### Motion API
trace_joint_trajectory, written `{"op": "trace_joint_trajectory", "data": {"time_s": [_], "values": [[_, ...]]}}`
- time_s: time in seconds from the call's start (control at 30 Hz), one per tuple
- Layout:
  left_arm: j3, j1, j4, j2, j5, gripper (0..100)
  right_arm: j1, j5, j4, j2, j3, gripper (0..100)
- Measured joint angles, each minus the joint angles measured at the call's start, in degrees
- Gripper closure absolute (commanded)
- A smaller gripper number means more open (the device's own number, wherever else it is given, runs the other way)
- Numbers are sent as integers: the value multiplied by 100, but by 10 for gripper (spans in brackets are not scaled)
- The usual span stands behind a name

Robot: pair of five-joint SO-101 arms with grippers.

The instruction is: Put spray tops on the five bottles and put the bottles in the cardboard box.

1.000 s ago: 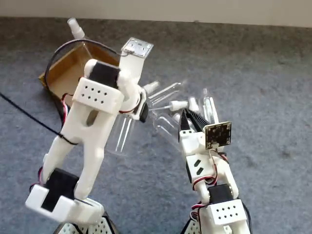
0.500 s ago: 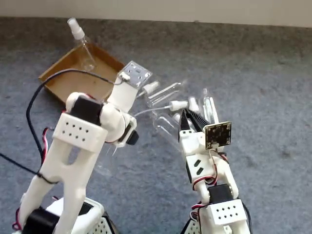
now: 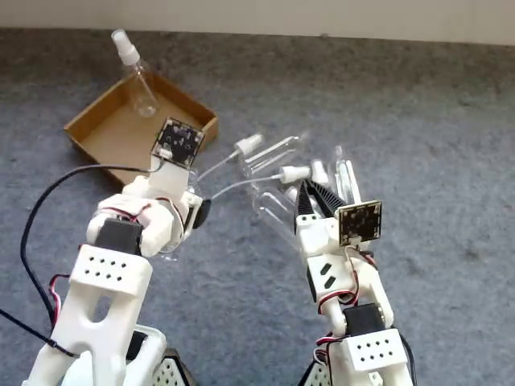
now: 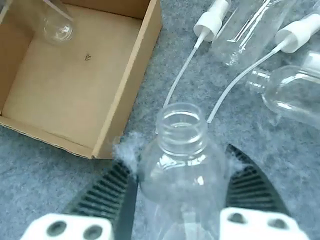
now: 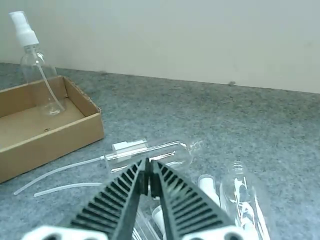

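Bottle [image 4: 180, 175] clamped lengthwise in left pincer [image 4: 177, 159], open neck forward; right pincer [image 5: 148, 166] clenched.

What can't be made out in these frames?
Left wrist view: the held bottle has its lower body cut off by the bottom edge.
High view: same bottle, mostly hidden under the left gripper.
Right wrist view: loose bottles partly covered by the right gripper; count unclear.

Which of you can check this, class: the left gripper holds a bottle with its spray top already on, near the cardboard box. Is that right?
No. The left wrist view shows the bottle in the left gripper with an open, bare neck; loose spray tops lie nearby. It is held near the cardboard box.
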Motion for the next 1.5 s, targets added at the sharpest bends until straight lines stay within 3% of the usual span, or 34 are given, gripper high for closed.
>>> {"op": "trace_joint_trajectory", "data": {"time_s": [0.23,0.37,0.73,0.97,1.3,1.5], "values": [[1143,79,-1486,0,-9,929,0,0,0,0,0,991],[1345,114,-1908,-18,-9,928,0,0,0,0,0,991],[1749,149,-2092,-114,-18,922,-9,0,0,0,0,991],[1802,158,-2110,-132,-202,775,-9,0,0,0,0,991],[1899,158,-2057,-114,-202,882,-9,0,0,0,0,991],[1934,158,-2057,-114,-202,849,-9,0,0,0,0,991]]}}
